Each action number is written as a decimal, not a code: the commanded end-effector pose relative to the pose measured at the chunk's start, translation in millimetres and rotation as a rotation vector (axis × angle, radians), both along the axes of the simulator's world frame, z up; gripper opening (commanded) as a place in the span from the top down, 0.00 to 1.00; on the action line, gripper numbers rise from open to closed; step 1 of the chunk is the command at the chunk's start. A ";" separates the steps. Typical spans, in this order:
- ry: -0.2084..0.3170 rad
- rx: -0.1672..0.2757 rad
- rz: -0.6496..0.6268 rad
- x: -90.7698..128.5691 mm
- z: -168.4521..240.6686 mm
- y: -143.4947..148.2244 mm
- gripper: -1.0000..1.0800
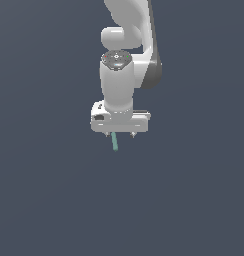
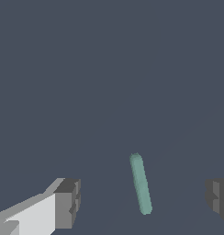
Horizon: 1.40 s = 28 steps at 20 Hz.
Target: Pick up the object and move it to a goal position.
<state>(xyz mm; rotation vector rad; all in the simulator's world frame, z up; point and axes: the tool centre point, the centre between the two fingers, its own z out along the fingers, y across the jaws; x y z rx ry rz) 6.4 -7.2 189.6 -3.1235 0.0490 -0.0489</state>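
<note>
Below the gripper [image 1: 120,134], toward its 7 o'clock, the teal stick [image 1: 114,143] is lying unheld between widely parted fingers [image 2: 67,203], apparently being straddled for a grasp.

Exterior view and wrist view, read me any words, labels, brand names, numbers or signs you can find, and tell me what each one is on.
There is no readable text in either view.
The round cap on the white arm carries small red and green specks, too small to read as any sign.
The gripper, its fingers and the teal stick are plain, with no markings.
</note>
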 end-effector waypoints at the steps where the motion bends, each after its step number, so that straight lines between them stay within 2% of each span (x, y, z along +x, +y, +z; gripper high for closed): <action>1: 0.000 0.000 0.000 0.0 0.0 0.0 0.04; 10: -0.008 0.019 -0.072 -0.5 6.2 -27.6 0.04; 16: -0.006 0.017 -0.063 -2.1 2.0 -27.2 0.04; 22: -0.001 0.007 -0.016 -12.8 -21.8 -29.5 0.04; 28: 0.010 -0.007 0.073 -35.7 -63.5 -32.0 0.04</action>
